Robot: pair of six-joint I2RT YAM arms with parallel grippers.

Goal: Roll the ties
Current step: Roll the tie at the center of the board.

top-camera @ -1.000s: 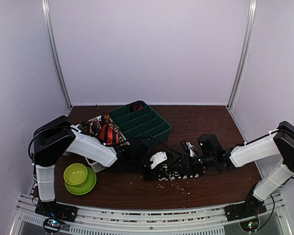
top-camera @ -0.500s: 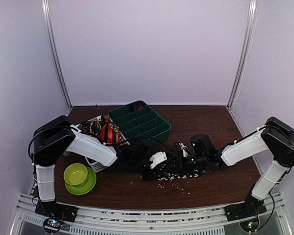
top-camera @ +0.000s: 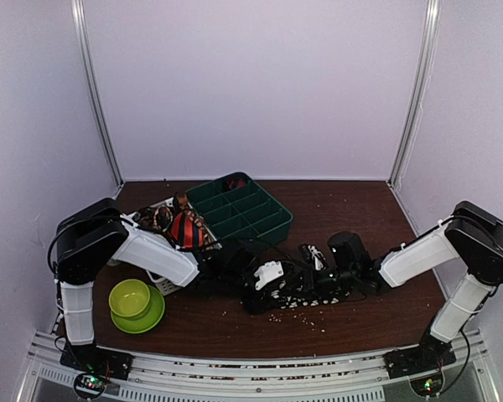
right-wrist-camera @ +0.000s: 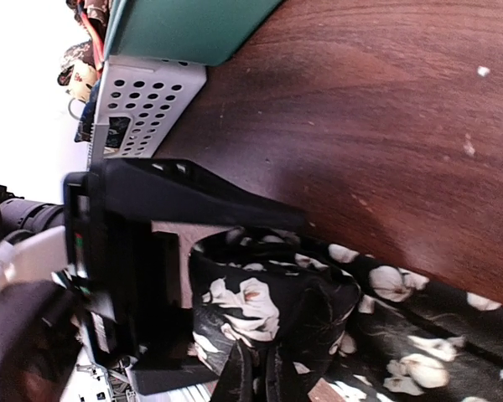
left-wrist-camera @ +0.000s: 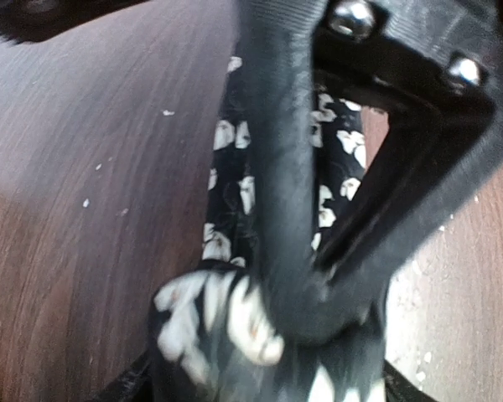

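At the middle of the table (top-camera: 352, 209), the hold on the black flowered tie (top-camera: 306, 295) has just changed hands.
The right gripper (top-camera: 321, 275) has slid in toward the left one and closed tight, seemingly pinching the fabric just beside the rolled end (right-wrist-camera: 268, 310). The left gripper (top-camera: 272, 285) has spread its jaws apart around that roll. The tie's loose length lies flat, trailing to the right. The left is probably freeing itself for a fresh hold and another turn, so the rolling looks only begun.
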